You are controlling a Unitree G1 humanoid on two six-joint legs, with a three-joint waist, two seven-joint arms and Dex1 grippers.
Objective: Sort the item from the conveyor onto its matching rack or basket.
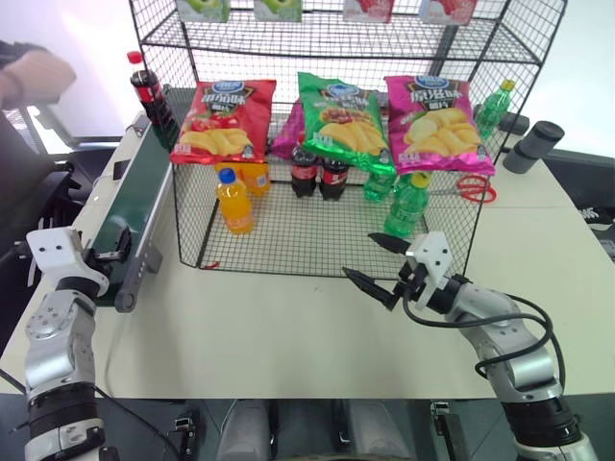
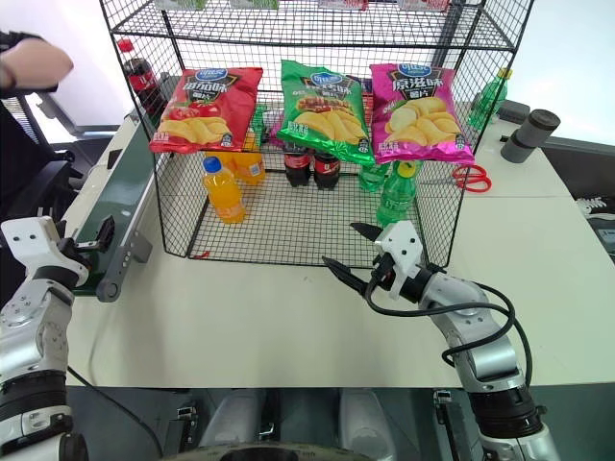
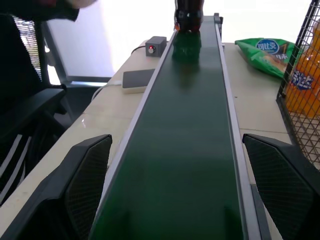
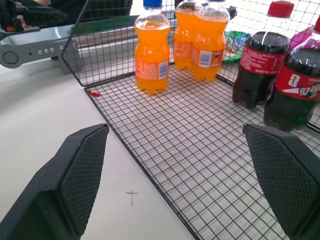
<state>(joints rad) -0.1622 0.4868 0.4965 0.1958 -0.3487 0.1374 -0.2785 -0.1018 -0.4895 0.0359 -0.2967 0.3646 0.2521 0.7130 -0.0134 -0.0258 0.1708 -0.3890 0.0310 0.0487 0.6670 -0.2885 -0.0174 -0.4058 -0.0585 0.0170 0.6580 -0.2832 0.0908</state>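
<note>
The item, a cola bottle [image 1: 146, 88] with a red cap, stands upright at the far end of the conveyor [image 1: 144, 192]; its base shows in the left wrist view [image 3: 188, 12]. My left gripper [image 1: 113, 245] is open at the belt's near end, a finger on each side of the dark-green belt [image 3: 185, 150], far from the bottle. The black wire rack [image 1: 288, 252] stands right of the conveyor, two cola bottles [image 4: 257, 65] on its floor. My right gripper [image 1: 358, 254] is open and empty in front of the rack's near edge.
Orange-drink bottles [image 1: 233, 200] and green bottles [image 1: 405, 204] stand in the rack, with chip bags [image 1: 341, 117] hanging above. Red scissors [image 1: 471, 188] and a grey cylinder [image 1: 533, 146] lie right of the rack. A person's hand [image 1: 38, 75] is beyond the conveyor, at far left.
</note>
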